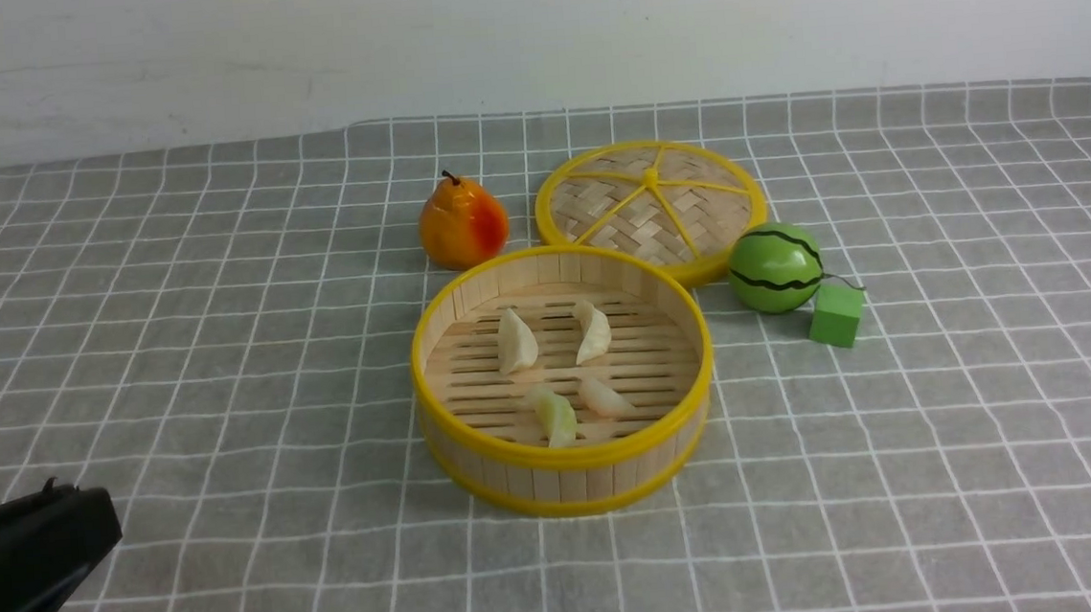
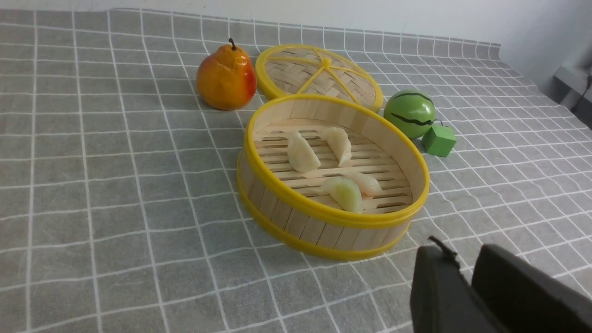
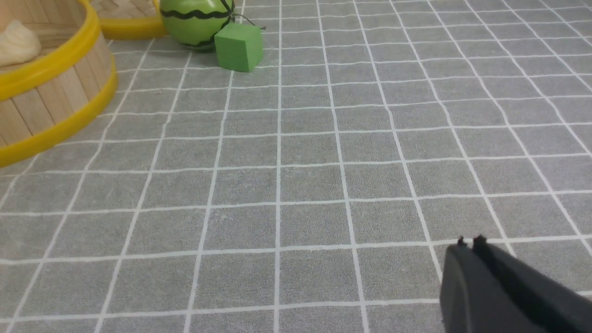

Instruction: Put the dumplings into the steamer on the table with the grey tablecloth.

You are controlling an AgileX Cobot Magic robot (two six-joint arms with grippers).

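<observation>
The bamboo steamer (image 1: pixel 480 469) with yellow rims stands mid-table on the grey tablecloth (image 1: pixel 176 370). Several dumplings lie on its slatted floor: two cream ones (image 1: pixel 516 341) (image 1: pixel 593 331) at the back, a greenish one (image 1: pixel 556 418) and a pinkish one (image 1: pixel 604 396) at the front. The left wrist view shows them too, the greenish dumpling (image 2: pixel 344 193) nearest. My left gripper (image 2: pixel 465 259) hovers high, off the steamer's near left, its fingers slightly apart and empty; it shows in the front view's corner (image 1: pixel 35 553). My right gripper (image 3: pixel 470 243) is shut and empty over bare cloth right of the steamer (image 3: pixel 55 69).
The flat woven lid (image 1: pixel 651 204) lies behind the steamer. An orange-red pear (image 1: pixel 462 223) stands to the lid's left. A green toy watermelon (image 1: pixel 775 268) and a green cube (image 1: pixel 836 314) sit to the steamer's right. A white wall bounds the table's far edge.
</observation>
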